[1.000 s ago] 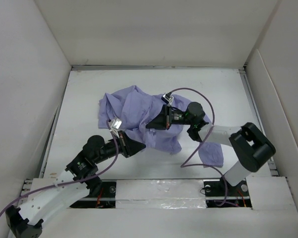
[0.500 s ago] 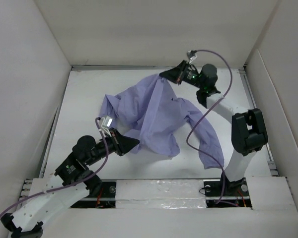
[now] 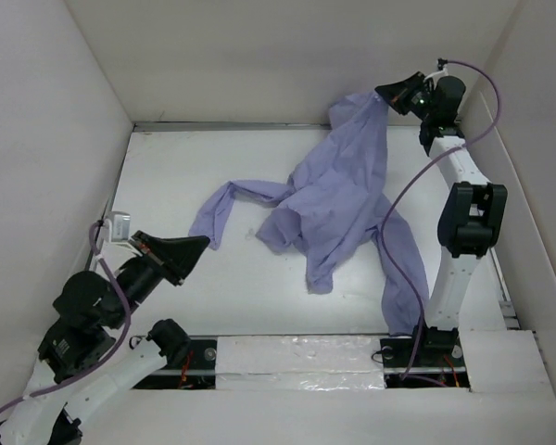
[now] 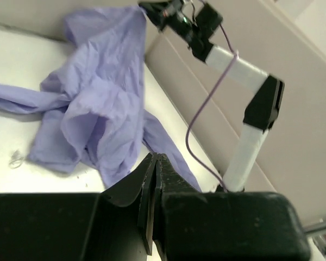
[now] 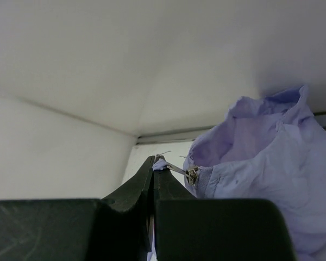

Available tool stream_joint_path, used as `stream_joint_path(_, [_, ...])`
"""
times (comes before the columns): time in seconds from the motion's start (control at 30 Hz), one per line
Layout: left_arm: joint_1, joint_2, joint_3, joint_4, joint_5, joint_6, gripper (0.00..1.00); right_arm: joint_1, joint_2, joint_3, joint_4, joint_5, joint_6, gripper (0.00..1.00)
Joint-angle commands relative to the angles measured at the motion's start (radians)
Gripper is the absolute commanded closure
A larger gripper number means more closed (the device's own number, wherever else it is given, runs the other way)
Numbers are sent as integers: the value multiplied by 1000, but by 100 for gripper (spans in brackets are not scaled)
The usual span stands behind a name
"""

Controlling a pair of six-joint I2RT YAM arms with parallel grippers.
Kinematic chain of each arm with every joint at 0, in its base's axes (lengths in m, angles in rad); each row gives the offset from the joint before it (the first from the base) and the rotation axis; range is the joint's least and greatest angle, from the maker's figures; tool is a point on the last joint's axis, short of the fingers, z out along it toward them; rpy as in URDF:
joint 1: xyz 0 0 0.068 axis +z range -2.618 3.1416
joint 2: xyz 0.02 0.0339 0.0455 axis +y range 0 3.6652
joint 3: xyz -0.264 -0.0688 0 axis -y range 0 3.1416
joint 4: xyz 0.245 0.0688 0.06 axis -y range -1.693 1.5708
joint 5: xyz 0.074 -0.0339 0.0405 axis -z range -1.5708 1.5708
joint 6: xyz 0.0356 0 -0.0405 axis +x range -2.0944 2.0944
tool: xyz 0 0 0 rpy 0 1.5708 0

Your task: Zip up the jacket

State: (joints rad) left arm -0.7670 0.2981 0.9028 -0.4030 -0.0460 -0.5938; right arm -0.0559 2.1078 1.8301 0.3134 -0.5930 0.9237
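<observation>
The lavender jacket (image 3: 345,181) hangs stretched from the far right corner down onto the white table (image 3: 167,176). One sleeve (image 3: 236,199) trails left and another (image 3: 403,269) lies by the right arm's base. My right gripper (image 3: 383,94) is raised at the jacket's top end. In the right wrist view the right gripper (image 5: 155,159) is shut on the zipper pull (image 5: 174,167), with the slider (image 5: 193,175) at the jacket (image 5: 261,163) edge. My left gripper (image 3: 202,243) is shut and empty, left of the sleeve. The left wrist view shows its closed tips (image 4: 156,156) short of the jacket (image 4: 98,92).
White walls enclose the table; the back wall (image 3: 287,65) and right wall (image 3: 528,167) stand close to the raised right gripper. A purple cable (image 3: 403,204) loops beside the right arm (image 3: 463,222). A small thread (image 3: 255,234) lies on the table near the jacket.
My right gripper has risen and swung to the far right corner, drawing the jacket up and out. My left gripper has pulled back to the left and is now clear of the cloth.
</observation>
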Motion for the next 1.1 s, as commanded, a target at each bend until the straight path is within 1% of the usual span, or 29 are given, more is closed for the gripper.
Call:
stream_joint_path(0.0, [-6,-23,85,-11,-115,52,100,-36,-75,124,-108,93,-131,100])
stream_joint_path(0.03, [-6,-27,85,4,-117,57,100,-50,-78,120,-79,75,-119,100])
stream_joint_path(0.07, [-6,-21,81,24,-98,57,100,-59,-78,109,-51,5,-68,100])
stream_joint_path(0.13, [-15,39,32,39,-75,28,100,-49,-118,25,40,-40,-23,100])
stream_joint_path(0.17, [-15,59,-2,105,-27,17,100,-36,-143,-4,41,-48,-40,100])
stream_joint_path(0.23, [-15,134,-120,203,36,-30,100,-1,-221,-66,3,-42,-89,100])
stream_joint_path(0.27, [-15,163,-152,302,90,-46,100,10,-247,-87,1,-28,-124,100])
stream_joint_path(0.33, [-15,289,-206,377,116,-66,100,22,-314,-133,-22,-28,-146,100])
stream_joint_path(0.37, [-15,335,-212,432,118,-63,94,34,-334,-149,-23,-33,-154,100])
stream_joint_path(0.4, [-15,427,-226,460,115,-67,78,34,-356,-166,-22,-34,-158,100])
stream_joint_path(0.43, [-15,471,-235,496,118,-61,72,48,-377,-181,-40,-30,-167,100])
stream_joint_path(0.47, [-15,513,-245,571,133,-54,69,48,-419,-199,-59,-10,-192,100])
stream_joint_path(0.5, [-15,591,-248,596,146,-66,65,60,-439,-204,-85,7,-209,100])
stream_joint_path(0.53, [-15,625,-239,611,161,-67,65,60,-457,-210,-135,31,-227,100])
stream_joint_path(0.57, [-15,647,-234,634,193,-70,65,60,-492,-244,-148,66,-246,100])
stream_joint_path(0.63, [-15,650,-248,658,196,-84,65,60,-522,-297,-146,76,-246,100])
stream_joint_path(0.67, [-15,638,-255,661,170,-86,64,50,-534,-327,-146,68,-241,100])
stream_joint_path(0.7, [-15,600,-266,655,146,-86,58,50,-566,-392,-154,68,-241,100])
stream_joint_path(0.73, [-15,578,-271,647,118,-89,55,62,-590,-438,-142,71,-243,100])
stream_joint_path(0.77, [-15,558,-272,623,62,-90,53,74,-620,-492,-122,82,-246,98])
stream_joint_path(0.8, [-15,518,-271,613,35,-92,47,94,-685,-599,-113,96,-253,96])
stream_joint_path(0.83, [-15,498,-272,607,-13,-90,44,144,-719,-645,-112,143,-284,93])
stream_joint_path(0.87, [-15,480,-274,601,-29,-92,42,171,-755,-688,-129,180,-307,91])
stream_joint_path(0.9, [-15,448,-274,595,-46,-92,36,198,-787,-728,-148,220,-322,88])
stream_joint_path(0.93, [-15,434,-274,590,-58,-92,30,220,-848,-805,-158,261,-332,83])
stream_joint_path(0.97, [-15,426,-274,577,-72,-92,25,231,-874,-831,-178,292,-348,62])
stream_joint_path(1.0, [-15,418,-265,564,-80,-89,20,231,-899,-853,-198,349,-356,47])
stream_joint_path(1.03, [-15,420,-257,553,-84,-87,18,211,-946,-871,-250,387,-364,30])
stream_joint_path(1.07, [-15,423,-251,532,-89,-83,16,164,-968,-868,-278,416,-381,0])
